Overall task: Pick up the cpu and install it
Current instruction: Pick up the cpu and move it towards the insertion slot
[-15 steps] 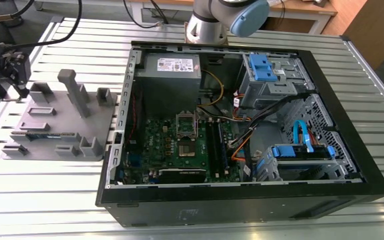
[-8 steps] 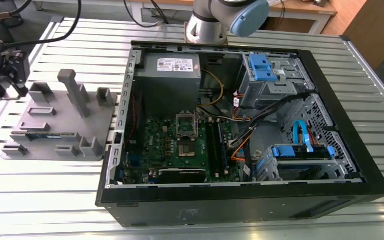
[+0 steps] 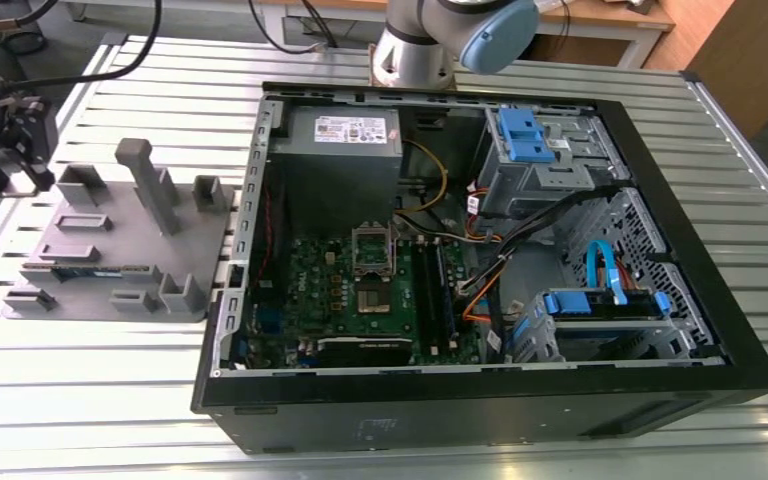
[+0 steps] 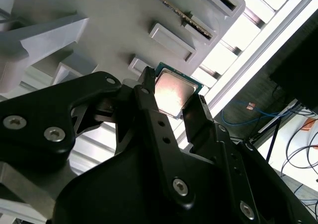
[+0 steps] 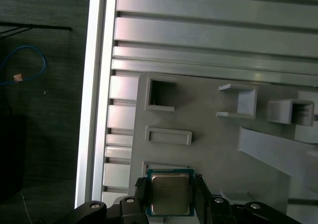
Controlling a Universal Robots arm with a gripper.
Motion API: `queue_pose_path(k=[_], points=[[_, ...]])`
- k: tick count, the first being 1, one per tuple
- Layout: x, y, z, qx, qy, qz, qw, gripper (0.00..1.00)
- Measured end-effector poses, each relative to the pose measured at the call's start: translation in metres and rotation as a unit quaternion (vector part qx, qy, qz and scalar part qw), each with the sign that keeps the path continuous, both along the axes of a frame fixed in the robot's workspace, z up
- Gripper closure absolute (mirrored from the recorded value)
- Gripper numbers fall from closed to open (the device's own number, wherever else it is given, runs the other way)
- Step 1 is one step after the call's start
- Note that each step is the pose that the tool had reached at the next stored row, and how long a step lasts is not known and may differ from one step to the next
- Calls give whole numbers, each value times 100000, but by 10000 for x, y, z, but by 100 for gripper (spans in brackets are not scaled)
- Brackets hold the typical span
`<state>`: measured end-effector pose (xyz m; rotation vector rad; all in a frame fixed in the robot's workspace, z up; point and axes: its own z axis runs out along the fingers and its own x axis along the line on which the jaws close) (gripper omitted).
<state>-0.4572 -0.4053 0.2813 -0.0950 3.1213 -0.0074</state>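
Your fingers are clamped on the cpu
It sits over the grey block tray, near the worktop edge

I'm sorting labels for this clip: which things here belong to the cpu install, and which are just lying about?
Belong:
cpu, gripped by the gripper at the grey tray
socket on the green board

Lying about:
memory stick in the tray
power supply
blue drive bays
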Motion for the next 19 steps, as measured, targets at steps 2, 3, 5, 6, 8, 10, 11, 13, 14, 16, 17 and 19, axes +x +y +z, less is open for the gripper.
queue_pose_path(k=[2, 3, 5, 6, 8, 10, 11, 13, 14, 16, 17, 19], points=[[0, 0, 8, 2, -4, -1, 100000, 53], [0, 0, 11, 0, -4, 2, 100000, 53], [0, 0, 22, -2, 2, 0, 100000, 53], [0, 0, 31, -2, 4, 0, 100000, 53], [0, 0, 31, -1, 2, 0, 100000, 53], [0, 0, 33, -3, 3, 0, 100000, 53], [0, 0, 34, -3, 5, -1, 100000, 53], [0, 0, 36, -3, 4, 1, 100000, 53], [0, 0, 38, -4, 8, 0, 100000, 53], [0, 0, 42, -2, 5, -1, 100000, 53], [0, 0, 43, -1, 3, -1, 100000, 53], [0, 0, 60, -1, 1, -1, 100000, 53]])
